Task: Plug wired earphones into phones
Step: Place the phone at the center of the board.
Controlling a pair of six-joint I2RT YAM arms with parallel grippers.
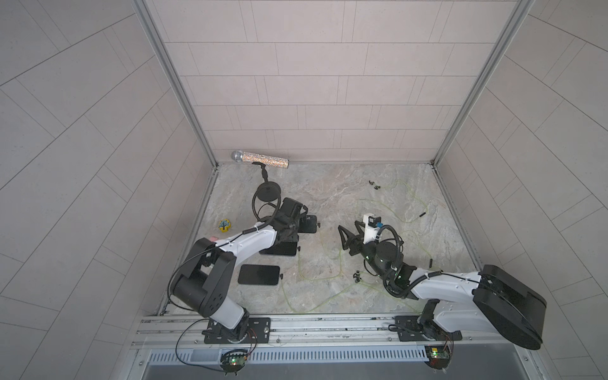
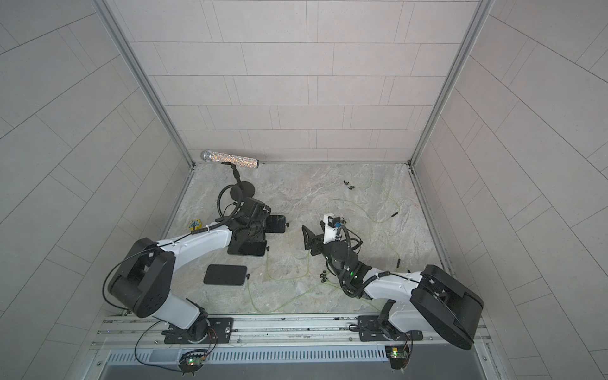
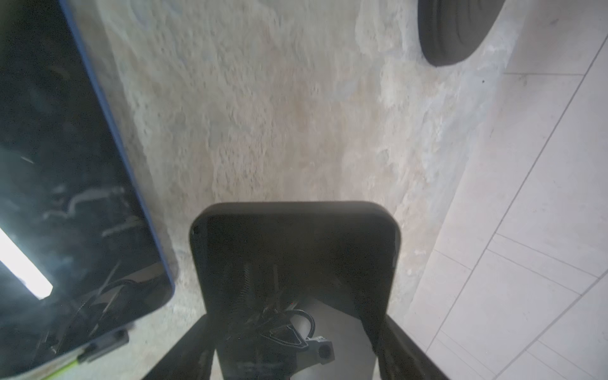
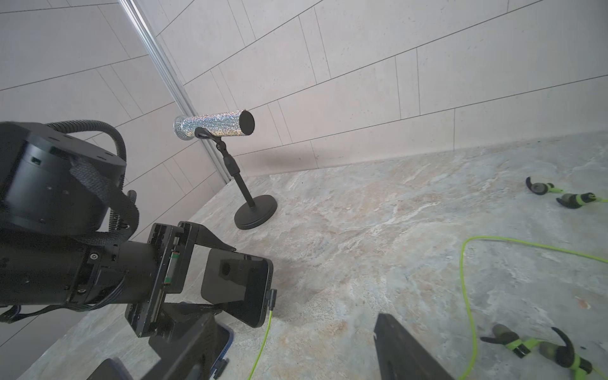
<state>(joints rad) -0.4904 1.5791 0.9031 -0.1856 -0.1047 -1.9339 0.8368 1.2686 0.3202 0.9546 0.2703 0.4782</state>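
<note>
Three black phones lie left of centre in both top views: a near phone (image 1: 259,274), a middle phone (image 1: 279,249) partly under the left arm, and a far phone (image 1: 310,223). My left gripper (image 1: 300,221) is shut on the far phone (image 4: 253,296), holding it tilted off the surface. A black plug (image 4: 272,297) with a yellow-green cable sits in its edge. The wired earphones trail across the floor, with earbuds (image 1: 375,185) at the back and another pair (image 1: 357,276) near the right arm. My right gripper (image 1: 349,232) stands open and holds nothing, to the right of the far phone.
A glittery microphone (image 1: 260,159) on a black round-based stand (image 1: 268,190) is at the back left. A small yellow object (image 1: 224,226) lies by the left wall. Loose cable loops (image 1: 339,263) cover the middle and right of the floor. Tiled walls enclose three sides.
</note>
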